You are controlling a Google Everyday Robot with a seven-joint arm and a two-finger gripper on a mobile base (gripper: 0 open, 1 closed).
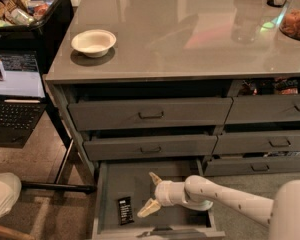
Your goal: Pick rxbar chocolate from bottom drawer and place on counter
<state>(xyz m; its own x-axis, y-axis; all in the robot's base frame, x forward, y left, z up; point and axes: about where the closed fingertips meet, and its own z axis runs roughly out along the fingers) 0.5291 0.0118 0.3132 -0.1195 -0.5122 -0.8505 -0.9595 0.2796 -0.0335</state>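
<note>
The rxbar chocolate, a small black bar with white lettering, lies flat on the floor of the open bottom drawer, near its front left. My gripper is inside the drawer, just right of the bar, with its two cream fingers spread apart, one up and one down. It holds nothing and does not touch the bar. My white arm reaches in from the lower right. The glossy grey-beige counter spreads above the drawers.
A white bowl sits on the counter's left. Two handled drawers stand above the open one. A black bin of snacks and a laptop stand at the left. A jar is at the far right.
</note>
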